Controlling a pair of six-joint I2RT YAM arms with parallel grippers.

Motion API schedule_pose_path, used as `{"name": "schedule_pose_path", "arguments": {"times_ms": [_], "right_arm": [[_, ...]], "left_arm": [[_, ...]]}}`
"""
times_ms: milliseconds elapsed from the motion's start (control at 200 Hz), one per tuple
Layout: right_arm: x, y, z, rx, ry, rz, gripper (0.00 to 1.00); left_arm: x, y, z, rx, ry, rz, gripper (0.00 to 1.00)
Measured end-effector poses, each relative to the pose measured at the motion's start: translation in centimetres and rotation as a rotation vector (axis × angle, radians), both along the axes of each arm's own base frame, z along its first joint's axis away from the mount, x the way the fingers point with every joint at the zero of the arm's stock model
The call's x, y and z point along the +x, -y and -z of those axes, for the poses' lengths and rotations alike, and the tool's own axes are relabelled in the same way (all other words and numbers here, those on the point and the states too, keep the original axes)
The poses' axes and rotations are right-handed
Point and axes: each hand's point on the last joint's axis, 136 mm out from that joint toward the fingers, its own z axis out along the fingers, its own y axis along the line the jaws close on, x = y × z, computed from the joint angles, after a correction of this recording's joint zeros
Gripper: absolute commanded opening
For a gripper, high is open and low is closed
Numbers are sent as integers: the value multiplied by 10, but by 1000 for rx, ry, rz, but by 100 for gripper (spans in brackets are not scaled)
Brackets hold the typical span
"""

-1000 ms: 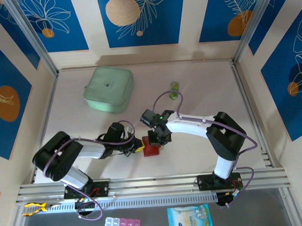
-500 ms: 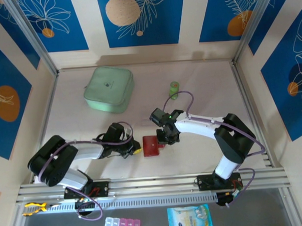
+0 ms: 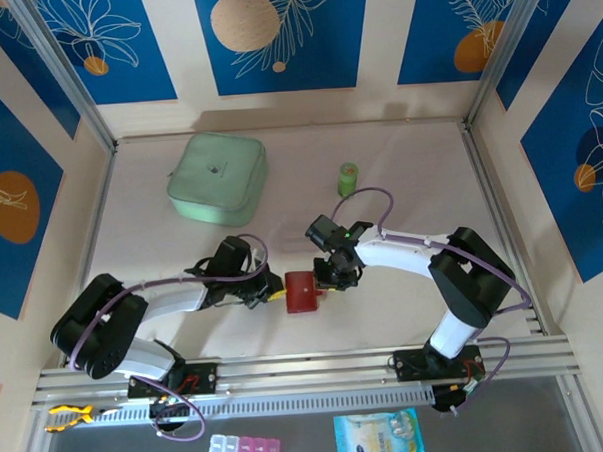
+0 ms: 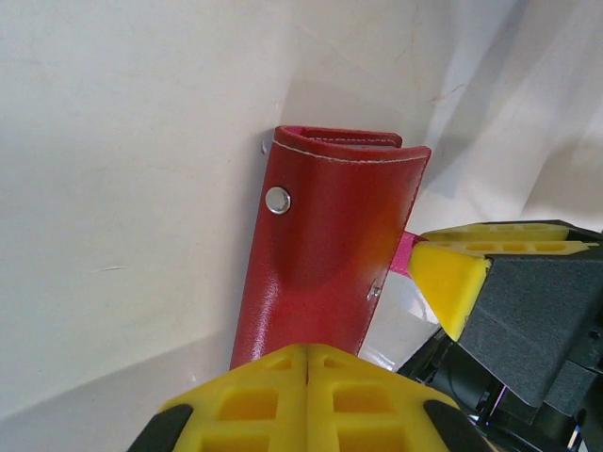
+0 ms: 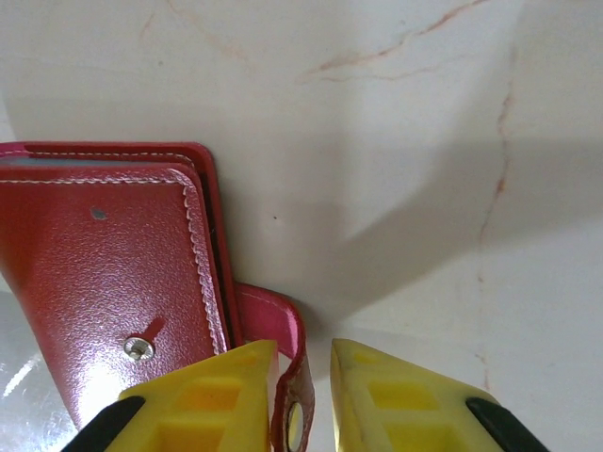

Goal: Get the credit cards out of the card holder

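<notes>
Red card holder (image 3: pixel 302 292) flat on table (image 3: pixel 410 181), folded, between both grippers. Red tab (image 5: pixel 283 325) stands between right gripper (image 5: pixel 303 377) fingers, which are slightly apart. Left gripper (image 4: pixel 306 377) fingers together at holder's edge. Likely early stage: unfolding and pulling credit cards out remain to do.

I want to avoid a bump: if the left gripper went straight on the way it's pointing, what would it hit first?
The red card holder. It lies directly ahead of the left gripper, whose shut fingertips seem to overlap its near end; depth there is unclear.
</notes>
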Motion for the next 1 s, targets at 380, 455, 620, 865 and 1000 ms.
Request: {"name": "schedule_pose_path", "arguments": {"times_ms": [380,455,620,865,1000], "right_arm": [[-1,-14,4,92,-14,-8,19],[-1,-16,5,99,-16,-7,18],[-1,-18,10,103,-24,-9,18],[-1,-18,14,101,-36,-8,12],[0,-18,14,101,-35,-6,8]], "left_arm": [[2,0,-1,-1,6,-3,5],[2,0,-1,0,8,-5,5],[4,1,-2,-3,19,-9,5],[9,2,-5,-14,43,-24,6],[10,0,-4,-10,50,-34,11]]}}
